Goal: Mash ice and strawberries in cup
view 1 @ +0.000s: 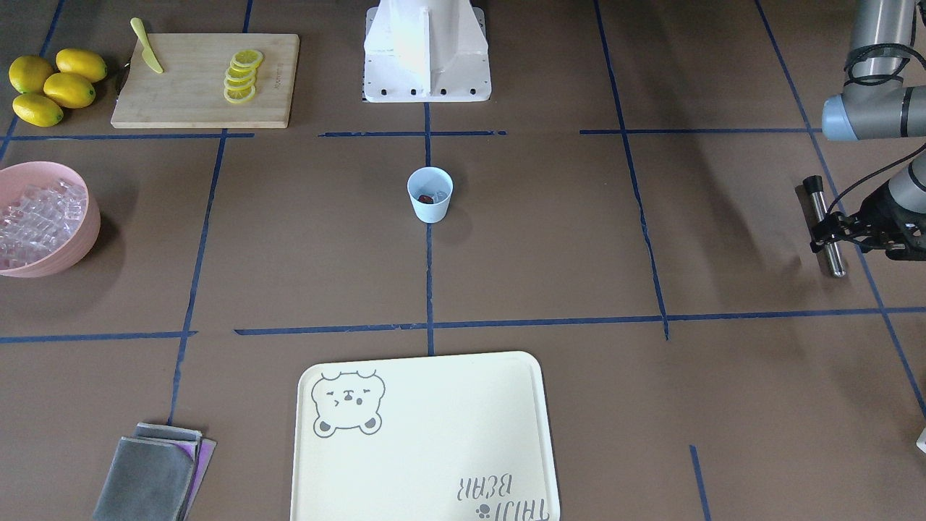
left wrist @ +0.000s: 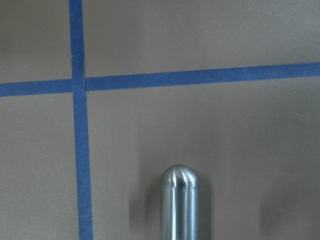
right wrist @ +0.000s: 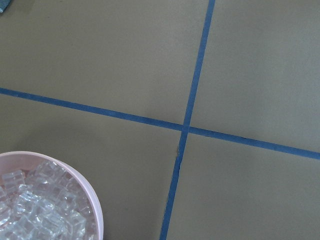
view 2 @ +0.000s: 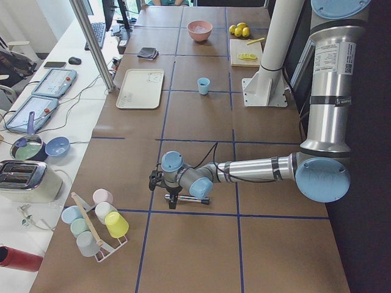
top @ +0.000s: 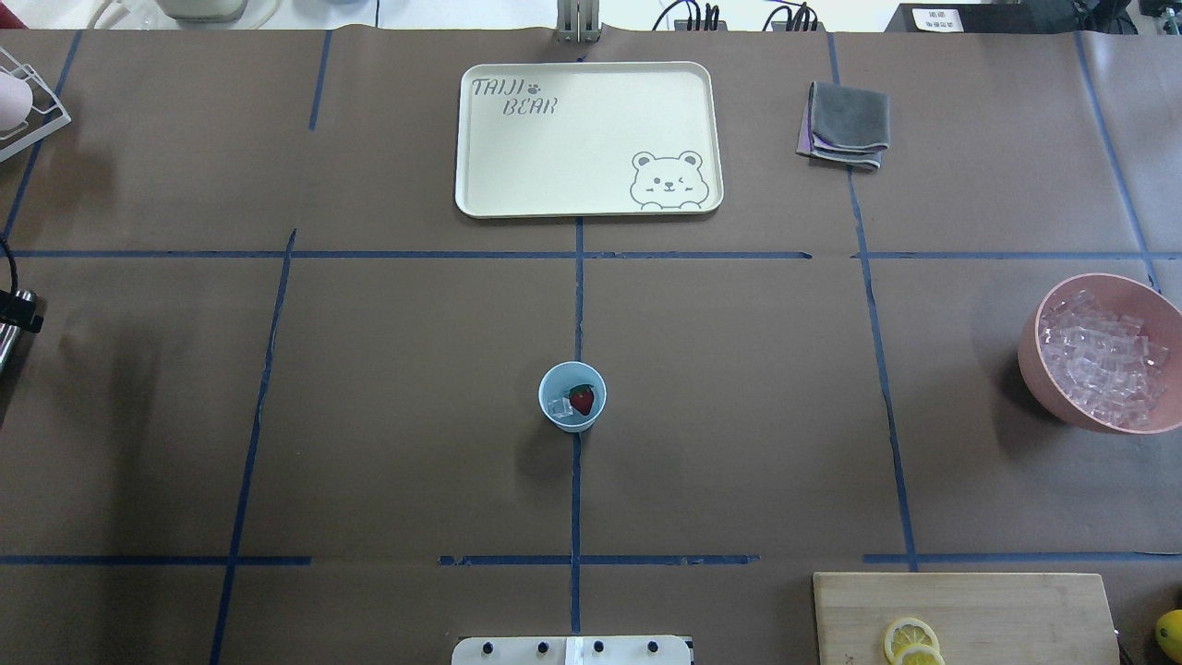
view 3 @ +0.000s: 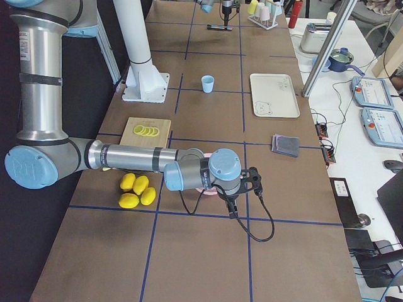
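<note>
**One cup, one berry, one rod**

One pale blue cup stands upright at the middle of the table on the centre tape line, well apart from both arms. Inside it lies one red strawberry. Clear ice touches the berry on its left; I cannot tell whether that is one cube or two.

At the far left edge, the left gripper is open above one metal rod, which lies level. I cannot tell whether the rod touches the table. The left wrist view shows its rounded tip near a tape crossing.

On the right, the right gripper hangs by one pink bowl heaped with ice cubes. I cannot tell whether its fingers are apart or together.

Nearer the robot on that side are four lemons and one cutting board. The board carries one yellow knife and a row of about five lemon slices. On the far side lie one cream tray and, to its right, one folded pile of cloths.
</note>
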